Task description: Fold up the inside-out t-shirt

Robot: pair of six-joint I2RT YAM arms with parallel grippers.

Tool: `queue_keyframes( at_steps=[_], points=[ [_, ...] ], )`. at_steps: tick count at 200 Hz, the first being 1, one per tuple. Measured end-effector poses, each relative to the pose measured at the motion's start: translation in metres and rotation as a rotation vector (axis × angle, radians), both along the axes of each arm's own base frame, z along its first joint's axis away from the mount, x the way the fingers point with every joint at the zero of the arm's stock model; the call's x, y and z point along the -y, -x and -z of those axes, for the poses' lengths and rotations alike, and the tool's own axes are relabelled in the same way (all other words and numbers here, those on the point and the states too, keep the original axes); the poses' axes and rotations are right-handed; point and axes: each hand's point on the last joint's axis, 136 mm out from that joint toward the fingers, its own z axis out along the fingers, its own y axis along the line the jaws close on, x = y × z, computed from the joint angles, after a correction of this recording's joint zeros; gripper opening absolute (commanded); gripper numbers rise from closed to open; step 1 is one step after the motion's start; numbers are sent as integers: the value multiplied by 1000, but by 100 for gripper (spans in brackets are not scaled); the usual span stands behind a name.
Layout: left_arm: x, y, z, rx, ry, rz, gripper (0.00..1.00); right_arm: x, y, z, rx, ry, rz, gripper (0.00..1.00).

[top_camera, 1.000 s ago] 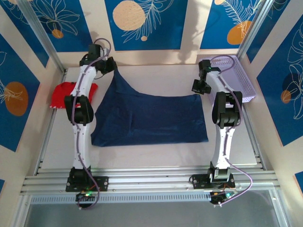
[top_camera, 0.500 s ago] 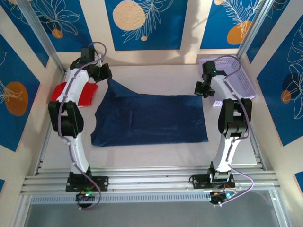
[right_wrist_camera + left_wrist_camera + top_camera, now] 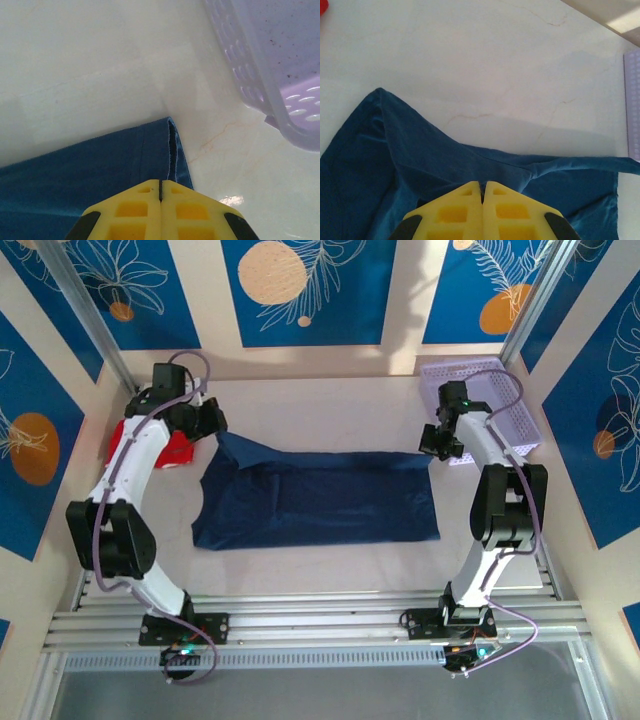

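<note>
t-shirt (image 3: 320, 495): on the table (image 3: 330, 405), spread between both pairs of jaws
left gripper (image 3: 212, 425): jaws at its far left corner
right gripper (image 3: 435, 445): jaws at its far right corner
other garment (image 3: 178, 452): just left of left jaws
basket (image 3: 520, 425): right of, beyond right jaws

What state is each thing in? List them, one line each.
t-shirt: spread on the table, far edge pulled taut.
left gripper: shut on the t-shirt's far left corner.
right gripper: shut on its far right corner.
red garment: bunched, left of the t-shirt.
basket: upright, empty where visible.

Matt navy cloth t-shirt (image 3: 315, 495), smooth glossy table (image 3: 330, 405)
</note>
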Motion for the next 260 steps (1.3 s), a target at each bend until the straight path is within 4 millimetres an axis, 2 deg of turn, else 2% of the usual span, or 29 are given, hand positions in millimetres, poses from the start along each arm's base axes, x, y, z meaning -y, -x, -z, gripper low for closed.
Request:
queue_keyframes(
  at_steps=[28, 84, 122, 160, 224, 260],
  points=[
    [4, 18, 1, -29, 35, 6, 0, 0, 4, -2, 1, 1, 1, 0],
    [10, 45, 27, -142, 73, 22, 0, 3, 14, 8, -36, 18, 6, 0],
    [10, 60, 22, -150, 71, 30, 0, 5, 18, 10, -54, 29, 8, 0],
    [9, 72, 11, -133, 68, 35, 0, 5, 30, 21, -99, 47, 6, 0],
    [4, 98, 29, -188, 53, 39, 0, -1, 52, 22, -133, 58, -9, 0],
    [1, 107, 40, -222, 52, 31, 0, -6, 65, 33, -177, 67, -16, 0]
  ],
)
